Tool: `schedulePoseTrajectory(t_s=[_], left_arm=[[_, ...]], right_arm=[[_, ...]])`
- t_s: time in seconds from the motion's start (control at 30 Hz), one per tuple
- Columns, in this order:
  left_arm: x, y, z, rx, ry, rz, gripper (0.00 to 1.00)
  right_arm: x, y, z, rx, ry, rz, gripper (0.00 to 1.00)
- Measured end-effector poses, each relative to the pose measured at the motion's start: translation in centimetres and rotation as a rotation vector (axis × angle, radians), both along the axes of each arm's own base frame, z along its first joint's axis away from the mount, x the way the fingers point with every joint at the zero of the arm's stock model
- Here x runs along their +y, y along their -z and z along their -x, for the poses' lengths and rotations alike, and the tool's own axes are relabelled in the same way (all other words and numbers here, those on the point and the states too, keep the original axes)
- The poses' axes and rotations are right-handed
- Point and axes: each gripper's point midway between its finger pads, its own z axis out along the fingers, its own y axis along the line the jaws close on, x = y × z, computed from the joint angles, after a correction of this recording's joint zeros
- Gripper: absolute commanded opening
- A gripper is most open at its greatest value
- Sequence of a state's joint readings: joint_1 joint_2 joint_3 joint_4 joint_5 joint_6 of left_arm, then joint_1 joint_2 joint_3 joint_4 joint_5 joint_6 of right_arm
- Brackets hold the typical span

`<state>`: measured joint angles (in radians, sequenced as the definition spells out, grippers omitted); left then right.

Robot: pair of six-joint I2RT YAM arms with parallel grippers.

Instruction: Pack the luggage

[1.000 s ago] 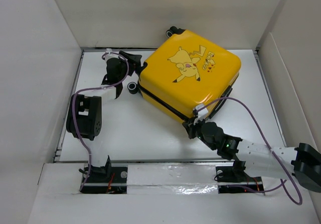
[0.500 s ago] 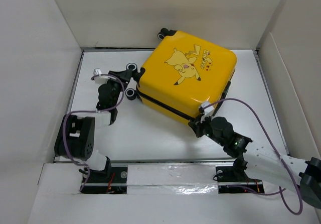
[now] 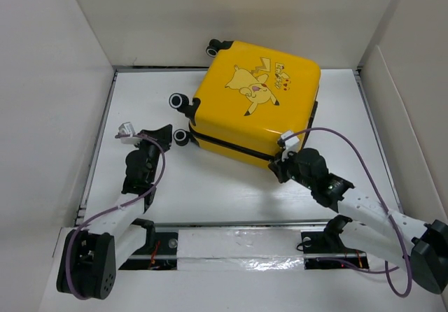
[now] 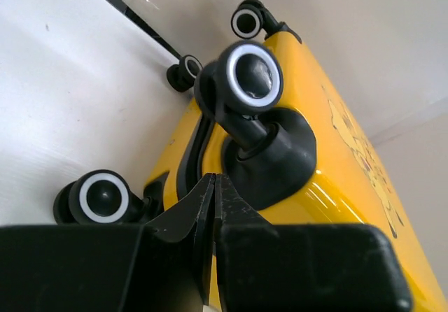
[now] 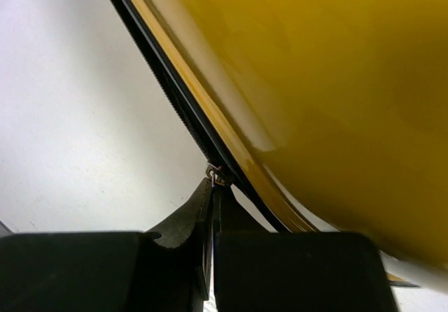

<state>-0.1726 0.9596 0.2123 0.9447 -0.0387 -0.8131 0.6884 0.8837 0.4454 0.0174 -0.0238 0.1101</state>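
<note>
The right claw is being held fully closed, with the small metal zipper pull being pinched at its tips on the luggage's near seam. The luggage is lying flat and closed on the bench, just beyond that claw. Its zipper line is running leftward along the near side toward the wheels. The left claw is being held closed on nothing, just short of the wheeled end. The right arm is judged nearer the seam, so any coming pull is probably being lined up along that zipper line.
</note>
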Motion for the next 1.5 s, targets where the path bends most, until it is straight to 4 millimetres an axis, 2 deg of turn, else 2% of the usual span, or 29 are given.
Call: schedulePoseTrajectory(t_s=[0.07,0.1,0.17,0.2,0.33,0.43,0.7,0.77,0.87,0.9,0.93,1.03,1.1,1.13,1.17,1.2,1.5], left_arm=[[-0.3,-0.1,0.0,0.004,0.01,-0.012,0.0],[-0.4,-0.1,0.0,0.008,0.013,-0.015,0.13],[-0.4,0.3,-0.8,0.043,0.015,-0.034,0.47],[-0.4,0.4,-1.3,0.064,0.016,-0.037,0.69],[-1.1,-0.4,-4.4,0.116,0.047,-0.03,0.86],[-1.7,-1.2,-6.2,0.123,0.069,-0.019,0.88],[-3.9,0.2,-11.5,0.221,0.148,0.01,0.84],[-4.2,0.7,-11.9,0.24,0.157,0.025,0.81],[-4.2,0.5,-12.4,0.238,0.154,0.048,0.66],[-4.1,0.5,-12.5,0.236,0.149,0.058,0.55],[-3.9,0.6,-12.7,0.237,0.142,0.066,0.51],[-3.9,0.4,-12.9,0.223,0.139,0.091,0.5],[-3.9,0.3,-13.0,0.219,0.139,0.1,0.56],[-4.0,0.3,-13.0,0.218,0.139,0.104,0.47],[-4.0,0.4,-13.1,0.216,0.14,0.107,0.29],[-4.0,0.3,-13.2,0.212,0.141,0.109,0.0],[-4.1,0.2,-13.0,0.145,0.113,0.085,0.0]], right_arm=[[0.8,0.2,0.2,0.001,-0.022,0.012,0.0],[1.1,0.4,0.3,0.002,-0.028,0.018,0.0],[1.9,0.6,0.3,-0.008,-0.035,0.026,0.0],[2.2,0.6,0.4,-0.012,-0.036,0.025,0.0],[2.8,0.4,0.6,-0.024,-0.042,0.021,0.0],[2.6,0.0,0.6,-0.032,-0.029,0.014,0.0],[2.4,-0.1,0.8,-0.036,-0.023,0.004,0.0],[2.4,-0.3,0.8,-0.044,-0.02,-0.003,0.0],[2.4,-0.4,0.8,-0.045,-0.022,-0.007,0.0],[2.4,-0.4,0.8,-0.044,-0.023,-0.008,0.0],[2.5,-0.4,0.9,-0.045,-0.024,-0.008,0.0],[2.5,-0.4,0.9,-0.045,-0.025,-0.009,0.0],[2.5,-0.4,0.9,-0.045,-0.025,-0.009,0.0],[2.5,-0.4,0.9,-0.045,-0.025,-0.009,0.0],[2.5,-0.3,0.9,-0.046,-0.025,-0.009,0.0],[2.5,-0.3,0.9,-0.048,-0.026,-0.012,0.0],[2.9,-0.1,0.9,-0.038,-0.035,0.001,0.0]])
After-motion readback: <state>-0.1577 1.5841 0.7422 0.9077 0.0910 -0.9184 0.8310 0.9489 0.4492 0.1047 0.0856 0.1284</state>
